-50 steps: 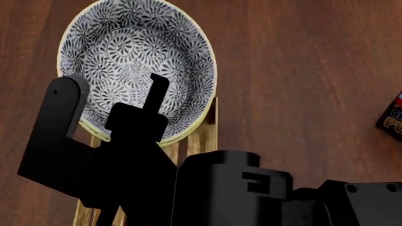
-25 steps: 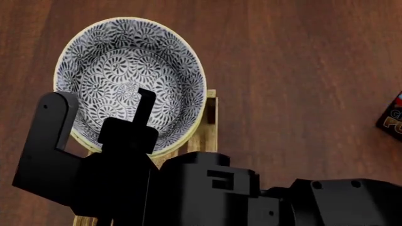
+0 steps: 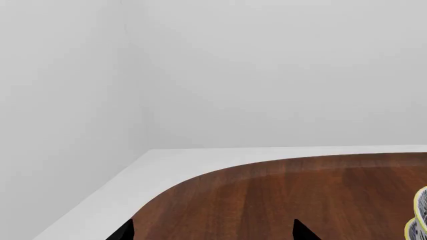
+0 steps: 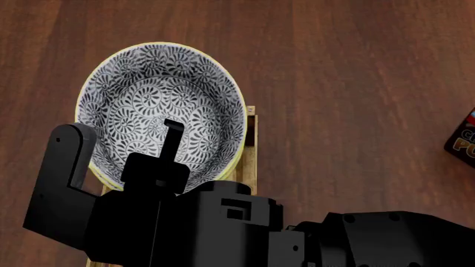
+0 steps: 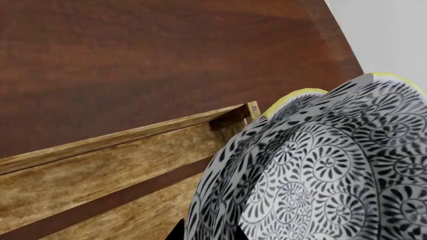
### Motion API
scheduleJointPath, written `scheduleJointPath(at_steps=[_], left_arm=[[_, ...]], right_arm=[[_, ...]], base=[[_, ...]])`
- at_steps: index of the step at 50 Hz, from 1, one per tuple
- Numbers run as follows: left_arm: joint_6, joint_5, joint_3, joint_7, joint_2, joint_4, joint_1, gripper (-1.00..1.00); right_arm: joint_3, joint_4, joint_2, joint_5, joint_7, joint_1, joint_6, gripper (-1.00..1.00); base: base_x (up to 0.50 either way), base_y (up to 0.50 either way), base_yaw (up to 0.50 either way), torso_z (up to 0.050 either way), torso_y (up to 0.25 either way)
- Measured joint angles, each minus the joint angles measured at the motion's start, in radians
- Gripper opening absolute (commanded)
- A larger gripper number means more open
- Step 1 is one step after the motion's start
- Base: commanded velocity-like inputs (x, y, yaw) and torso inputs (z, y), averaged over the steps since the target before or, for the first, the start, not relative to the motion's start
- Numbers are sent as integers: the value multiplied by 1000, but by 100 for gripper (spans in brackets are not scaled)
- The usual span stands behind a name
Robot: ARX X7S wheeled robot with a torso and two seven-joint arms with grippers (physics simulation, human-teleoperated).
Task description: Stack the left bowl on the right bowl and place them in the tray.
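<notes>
**Stacked bowls over the tray's end**

Spanning every view, the dark wooden desk [image 4: 356,83] carries the tray [image 4: 246,146], whose light weathered planks and dark corner post show best in the right wrist view [image 5: 100,170]. Above the tray's far end sit the stacked bowls [image 4: 159,111], black-and-white patterned with yellow rims; two rims show one inside the other [image 5: 320,165]. The right tool [image 4: 164,158] pinches the stack's near rim, one finger inside the bowl, and whether the stack touches the tray floor cannot be told. The left tool [image 3: 212,234] is spread, only two dark fingertips showing above bare desk. A dark printed box [image 4: 464,139] lies at the right edge.
</notes>
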Motion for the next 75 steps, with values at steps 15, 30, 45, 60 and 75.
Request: scheduleJointPath(at_steps=[15, 30, 45, 60, 75], left_arm=[[11, -2, 3, -9, -9, 1, 8, 100], [21, 2, 15, -16, -17, -5, 8, 100], [33, -3, 11, -21, -23, -6, 19, 100], [42, -10, 6, -30, -32, -4, 28, 100], [51, -11, 9, -37, -40, -5, 33, 100]], right_arm=[[-29, 23, -12, 9, 9, -13, 19, -100], [-49, 32, -19, 21, 25, -31, 29, -100], [-57, 35, -39, 57, 57, -47, 61, -100], [-80, 47, -45, 62, 59, -61, 51, -100], [-105, 63, -41, 54, 54, -78, 26, -100]], base=[[0, 0, 0, 0, 1], [0, 0, 0, 1, 1], [0, 0, 0, 0, 1], [0, 0, 0, 1, 1], [0, 0, 0, 0, 1]])
